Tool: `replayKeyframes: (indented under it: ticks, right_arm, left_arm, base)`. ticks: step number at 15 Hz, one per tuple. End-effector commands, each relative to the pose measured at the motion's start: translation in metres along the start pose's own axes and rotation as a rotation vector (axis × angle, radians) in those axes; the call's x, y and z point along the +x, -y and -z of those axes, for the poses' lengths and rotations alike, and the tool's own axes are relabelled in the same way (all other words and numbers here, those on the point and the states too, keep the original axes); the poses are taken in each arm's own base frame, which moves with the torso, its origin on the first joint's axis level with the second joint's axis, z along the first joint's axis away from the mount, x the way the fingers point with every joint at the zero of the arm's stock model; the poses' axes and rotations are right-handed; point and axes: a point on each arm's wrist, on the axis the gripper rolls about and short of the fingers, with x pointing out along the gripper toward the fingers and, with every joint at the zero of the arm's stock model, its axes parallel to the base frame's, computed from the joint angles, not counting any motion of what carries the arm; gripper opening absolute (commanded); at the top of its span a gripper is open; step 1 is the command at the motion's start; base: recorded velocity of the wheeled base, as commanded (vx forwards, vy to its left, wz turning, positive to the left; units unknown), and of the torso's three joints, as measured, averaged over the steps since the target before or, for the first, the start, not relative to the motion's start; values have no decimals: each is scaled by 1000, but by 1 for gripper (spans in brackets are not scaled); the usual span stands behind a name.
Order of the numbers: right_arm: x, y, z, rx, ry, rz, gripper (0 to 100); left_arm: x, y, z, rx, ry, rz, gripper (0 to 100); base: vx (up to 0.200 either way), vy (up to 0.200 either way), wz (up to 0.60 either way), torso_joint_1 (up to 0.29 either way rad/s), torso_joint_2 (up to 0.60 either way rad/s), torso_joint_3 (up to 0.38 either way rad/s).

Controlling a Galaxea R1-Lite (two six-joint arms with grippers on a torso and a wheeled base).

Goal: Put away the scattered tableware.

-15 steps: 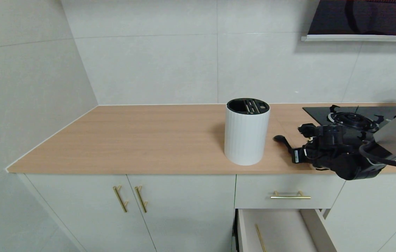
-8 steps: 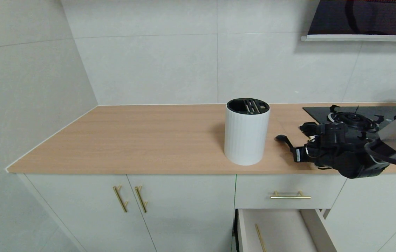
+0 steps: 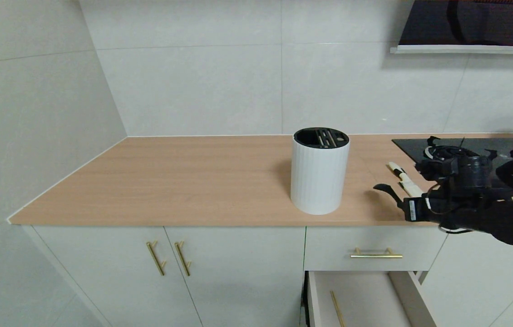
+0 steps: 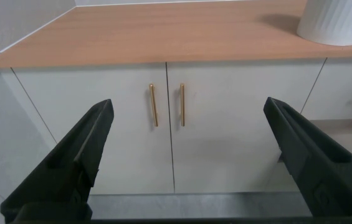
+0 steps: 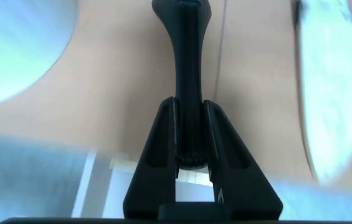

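The left gripper (image 4: 186, 112) hangs low, below and to the left of the holder (image 3: 320, 175), facing the cabinet doors (image 4: 169, 143) under the surface (image 3: 184, 181). Its fingers (image 4: 82, 155) are spread wide and hold nothing.

The holder, a white ribbed cylinder with a black slotted top, stands upright on the surface near the front edge.

Just right of the holder, the right gripper (image 3: 397, 200) has its fingers (image 5: 157, 149) clamped narrowly on the black utensil (image 3: 381, 187). Its wider, rounded head points toward the holder. It looks raised off the surface, with a shadow beneath it.

A white utensil (image 3: 404, 179) lies flat on the surface, right of the holder and just behind the gripper. Farther right is the stove (image 3: 456, 152). Below and right of the holder, a drawer (image 3: 356, 295) stands open.

The step in hand seems to be carrying the black utensil to its place, with the pick-up done. Next, the arm likely has to carry the utensil down to the open drawer before letting go. The white utensil remains to be put away.
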Motion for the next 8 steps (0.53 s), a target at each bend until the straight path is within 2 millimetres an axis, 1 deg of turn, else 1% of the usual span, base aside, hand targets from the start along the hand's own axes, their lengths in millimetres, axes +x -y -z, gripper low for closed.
replayKeyframes:
  ticks: [1, 2, 4, 6, 8]
  right_arm:
    - [-63, -4, 14, 1, 23, -8, 0]
    - [-76, -5, 24, -1, 10, -18, 0]
    - [-94, -6, 38, -5, -2, -42, 0]
    - [-99, -8, 50, -13, -35, -49, 0]
    - [-103, -8, 58, -16, -55, -46, 0]
  left_arm:
    - [0, 0, 0, 0, -1, 0, 100]
    - [0, 0, 0, 0, 1, 0, 100]
    - [0, 0, 0, 0, -1, 0, 100]
    - [0, 0, 0, 0, -1, 0, 100]
    - [0, 0, 0, 0, -1, 0, 100]
  base:
    - [0, 0, 0, 0, 0, 0]
    - [0, 0, 0, 0, 0, 0]
    - [0, 0, 0, 0, 0, 0]
    - [0, 0, 0, 0, 0, 0]
    - [0, 0, 0, 0, 0, 0]
